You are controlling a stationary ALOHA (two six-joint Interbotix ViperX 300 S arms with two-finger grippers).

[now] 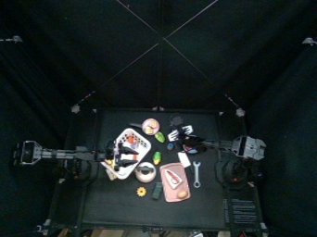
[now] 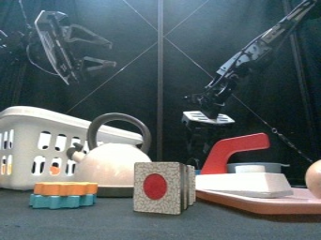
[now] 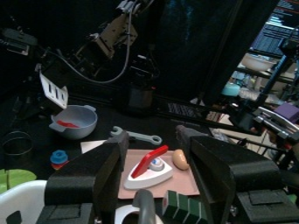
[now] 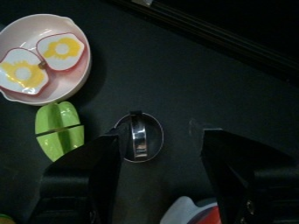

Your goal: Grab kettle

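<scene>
The white kettle (image 2: 111, 165) with a grey arched handle stands near the table's front, just right of a white basket (image 2: 38, 141). In the top view the kettle (image 1: 146, 171) is right of my left gripper (image 1: 110, 159). My left gripper (image 2: 75, 52) hangs open and empty high above the basket. In the left wrist view the kettle's handle (image 3: 142, 204) shows low between the open jaws of that gripper (image 3: 158, 149). My right gripper (image 1: 188, 143) is open and empty over the table's back right, above a small metal ring (image 4: 140, 137).
A red-handled tool (image 2: 238, 153) lies on a pink board (image 2: 257, 199) right of the kettle. A cube with a red dot (image 2: 160, 186) and orange and blue gears (image 2: 66, 192) sit in front. A wrench (image 1: 196, 176), an egg plate (image 4: 41, 61) and a green piece (image 4: 56, 127) lie around.
</scene>
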